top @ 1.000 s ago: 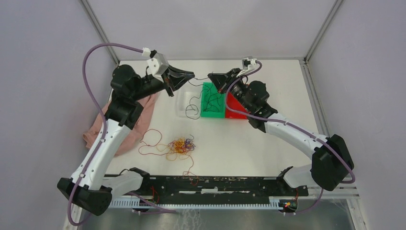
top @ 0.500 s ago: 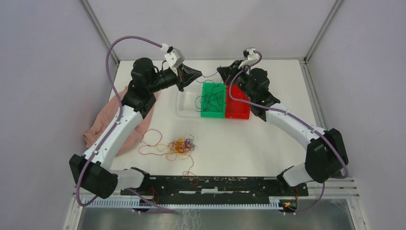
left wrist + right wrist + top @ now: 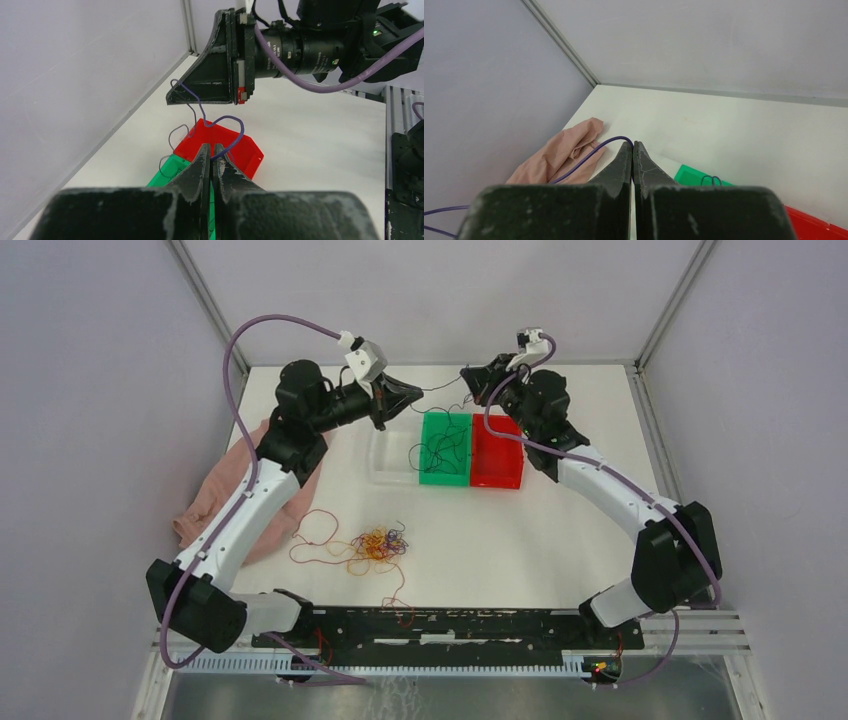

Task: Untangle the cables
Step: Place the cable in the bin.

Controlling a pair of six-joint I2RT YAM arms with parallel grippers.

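Note:
A dark purple cable (image 3: 440, 392) stretches between my two grippers above the back of the table. My left gripper (image 3: 414, 395) is shut on one end; in the left wrist view the cable (image 3: 231, 137) loops out of its tips (image 3: 210, 147) toward the right gripper (image 3: 172, 98). My right gripper (image 3: 466, 374) is shut on the other end; the right wrist view shows the cable (image 3: 589, 156) leaving its tips (image 3: 632, 145). More dark cables (image 3: 440, 448) lie in the green bin (image 3: 432, 476). A tangle of red, orange and purple cables (image 3: 375, 543) lies on the table.
A red bin (image 3: 497, 472) adjoins the green one; a clear bin (image 3: 385, 458) sits to its left. A pink cloth (image 3: 215, 495) lies at the left edge under the left arm. A black rail (image 3: 450, 625) runs along the near edge. Walls enclose the back and sides.
Both grippers have moved to the right. The right gripper has pulled away to the right, leaving the purple cable still slack. The left arm moved down and to the right.

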